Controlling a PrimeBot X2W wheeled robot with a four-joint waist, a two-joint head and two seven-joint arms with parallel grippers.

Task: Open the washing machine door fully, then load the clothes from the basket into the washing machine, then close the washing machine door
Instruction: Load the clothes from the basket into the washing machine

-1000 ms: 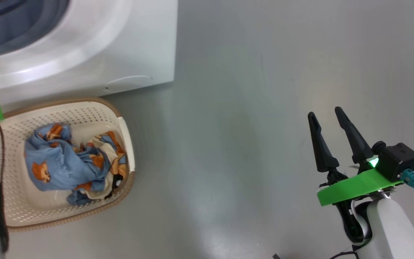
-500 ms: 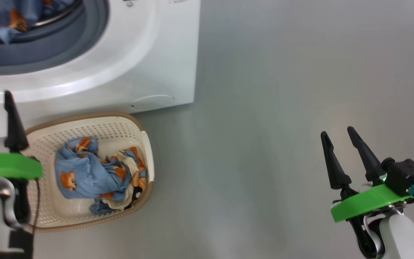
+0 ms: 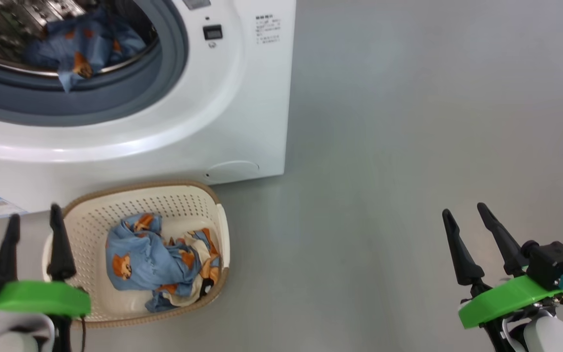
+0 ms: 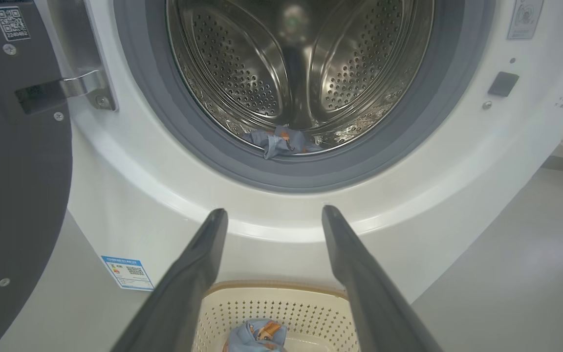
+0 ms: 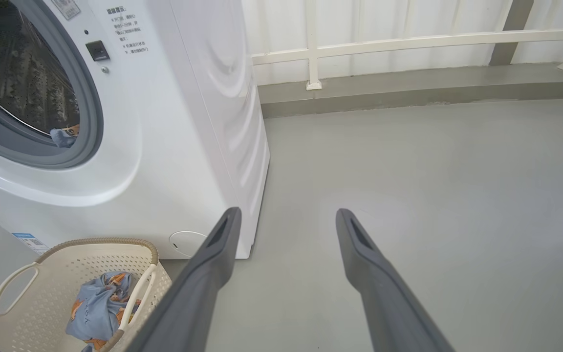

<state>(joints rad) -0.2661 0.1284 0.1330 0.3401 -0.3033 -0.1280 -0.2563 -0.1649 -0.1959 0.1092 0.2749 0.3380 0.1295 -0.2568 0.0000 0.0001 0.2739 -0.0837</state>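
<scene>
The washing machine [image 3: 242, 98] stands at 11 o'clock in the head view, its door [image 4: 12, 171] swung open at 9 o'clock in the left wrist view. One blue garment [image 3: 81, 46] lies at the mouth of the drum [image 4: 242, 73]. The basket [image 3: 174, 205] sits at 7 o'clock just before the machine, with the clothes [image 3: 154, 259] heaped inside. The left gripper [image 3: 34, 212] at 8 o'clock and the right gripper [image 3: 463, 209] at 4 o'clock are both wide open, holding nothing

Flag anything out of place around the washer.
One blue garment sits at the drum lip, a corner drooping onto the grey gasket; the door could pinch it. Nothing else stands out.
</scene>
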